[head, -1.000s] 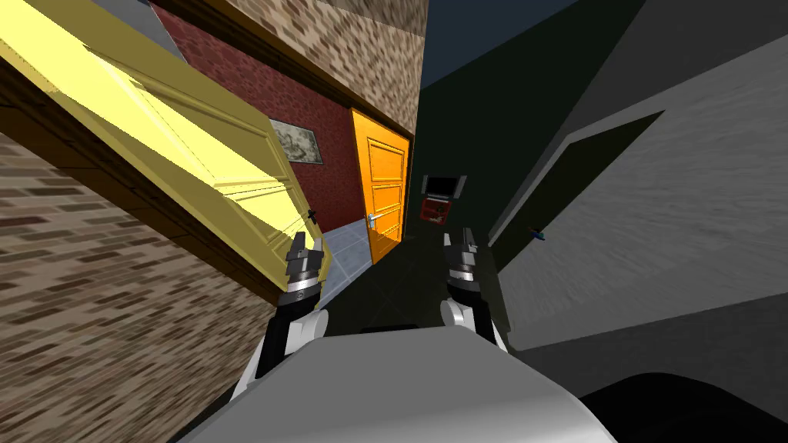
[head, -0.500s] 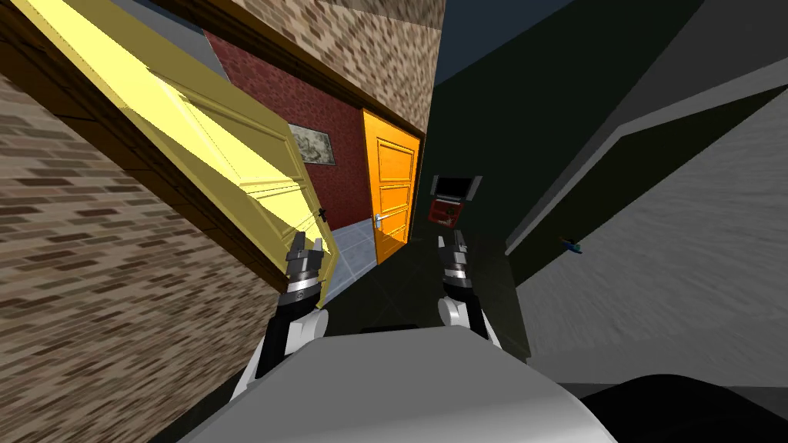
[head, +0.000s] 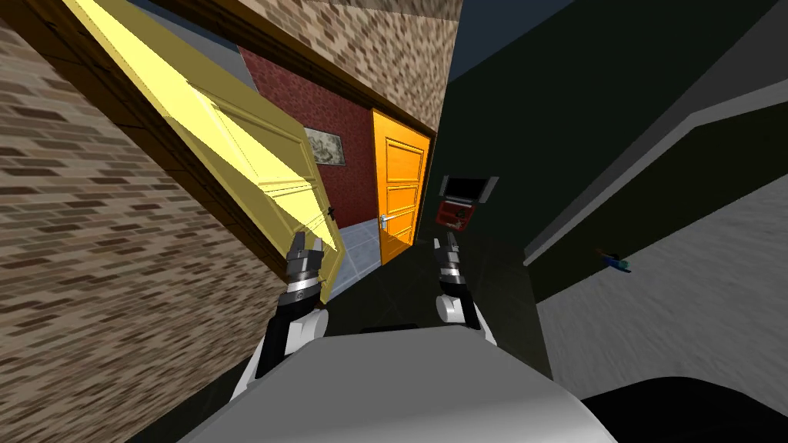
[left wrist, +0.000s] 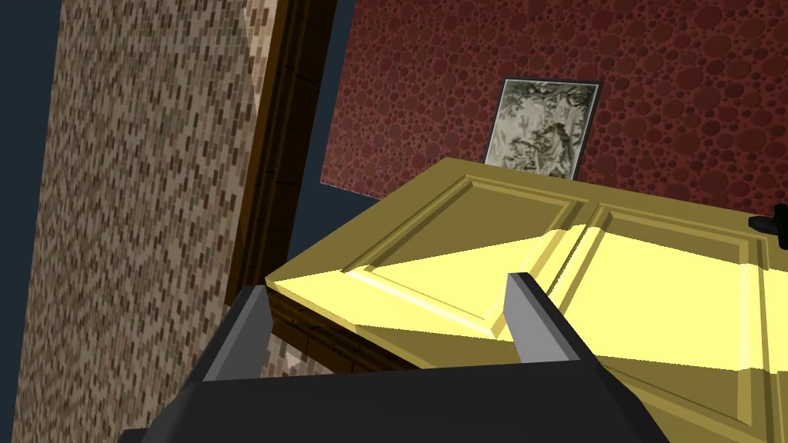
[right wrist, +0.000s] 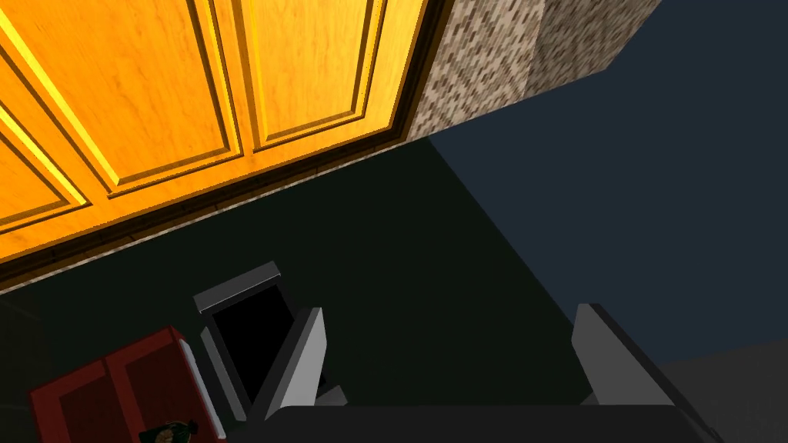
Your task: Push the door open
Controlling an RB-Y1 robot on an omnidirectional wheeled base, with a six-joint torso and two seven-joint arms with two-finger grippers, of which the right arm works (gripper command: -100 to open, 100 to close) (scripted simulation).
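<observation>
Your left jaws stand open, the two blades well apart, at the end of the left arm [head: 297,298]. Right in front of them is the yellow door [head: 254,165], swung part way out of its dark brown frame [head: 165,146] in the brick wall [head: 100,254]. In the left wrist view the yellow door [left wrist: 554,261] lies just beyond the jaws. One blade overlaps a sunlit panel and the other sits off the door's edge, over the frame [left wrist: 281,146]. You cannot tell whether either blade touches the door. The door's small black handle [head: 332,211] is ahead of the jaws and to one side, near the free edge, and it also shows at the rim of the left wrist view [left wrist: 769,227].

Past the door, beyond the left jaws, there is a red wall [left wrist: 677,84] with a framed picture [left wrist: 545,127] and a strip of pale tiled floor [head: 358,250].

Your right jaws are open too and grip nothing. They are held in free air on the right arm [head: 454,296], well apart from the yellow door. Ahead of them stands an orange door [right wrist: 154,100], shut in its frame, with a silver handle [head: 387,219]. Nearer the right jaws, against a dark wall, a red cabinet [right wrist: 115,392] sits just beside a grey box with a black face [right wrist: 246,331]. A small blue thing [head: 616,263] lies far off to the right jaws' outer side.
</observation>
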